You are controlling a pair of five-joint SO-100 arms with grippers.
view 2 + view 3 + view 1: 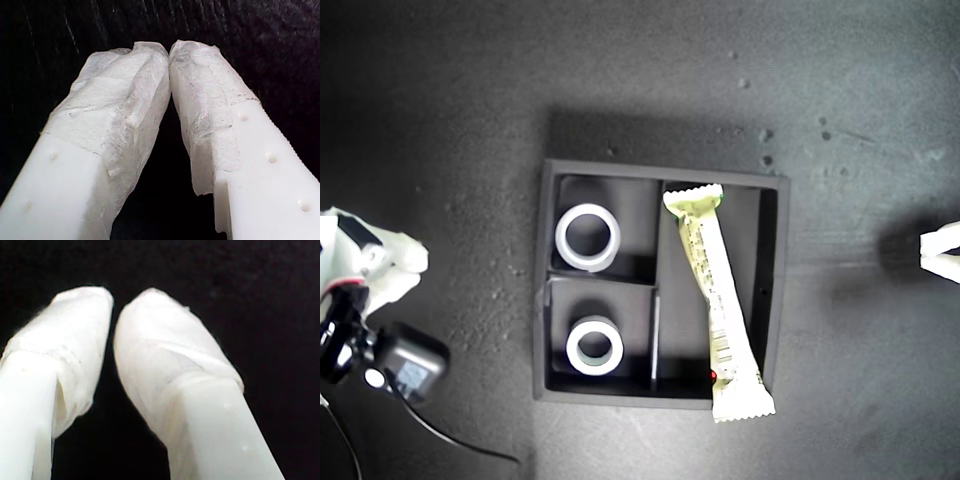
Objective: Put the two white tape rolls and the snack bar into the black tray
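Closest in, the first gripper (pixel 169 50) has its padded fingers (pixel 125 90) clenched tip to tip on nothing, and the second gripper (pixel 114 302) shows its fingers (pixel 75 325) all but meeting, also empty; only dark bench lies behind both. Further out, one arm (pixel 370 270) sits at the exterior view's left edge and another (pixel 940 255) at its right, both well apart from the black tray (pixel 660 180); which is which cannot be told. Count: two white tape rolls, the plain one (pixel 561 238) and the grey-rimmed one (pixel 572 346), each in its own small compartment; one snack bar (pixel 712 300), slanted in the long compartment. The likely risk is the bar: its crimped end rides over the tray wall onto the bench (pixel 440 120), so a nudge could tip it out, or a push could shift the tray.
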